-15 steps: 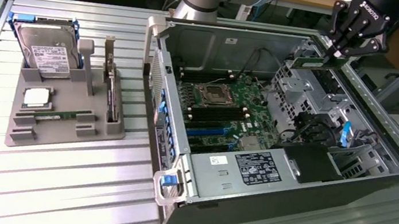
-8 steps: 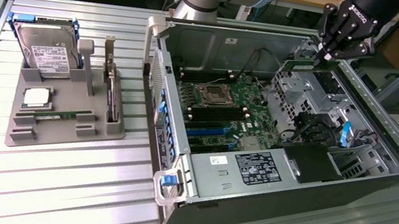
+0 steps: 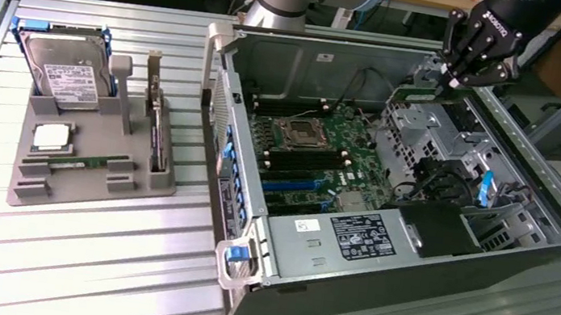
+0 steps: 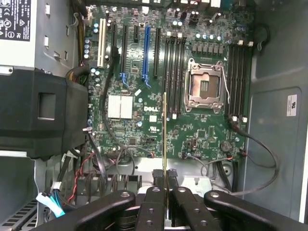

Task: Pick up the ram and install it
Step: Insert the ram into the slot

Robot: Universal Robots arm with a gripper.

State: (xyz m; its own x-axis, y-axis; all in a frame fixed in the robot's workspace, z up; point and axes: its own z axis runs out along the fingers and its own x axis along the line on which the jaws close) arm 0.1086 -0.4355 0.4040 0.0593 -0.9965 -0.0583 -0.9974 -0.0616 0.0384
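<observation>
The ram [image 4: 165, 139] shows edge-on in the wrist view as a thin green stick, pinched between my fingers [image 4: 153, 204]. My gripper [image 4: 165, 192] is shut on its middle. The stick hangs high above the case by the motherboard's edge, away from the black memory slots [image 4: 175, 72] beside the open processor socket [image 4: 204, 86]. In the exterior view my gripper [image 3: 456, 76] hovers over the far right corner of the open computer case [image 3: 389, 245], just past the board's edge.
A grey tray [image 3: 88, 181] on the exterior view's left holds a hard drive [image 3: 69, 73], a square silver chip [image 3: 52, 137] and an upright card [image 3: 158, 137]. Inside the case are the power supply [image 3: 363, 238], drive cages [image 3: 426, 128] and loose cables [image 4: 260, 159].
</observation>
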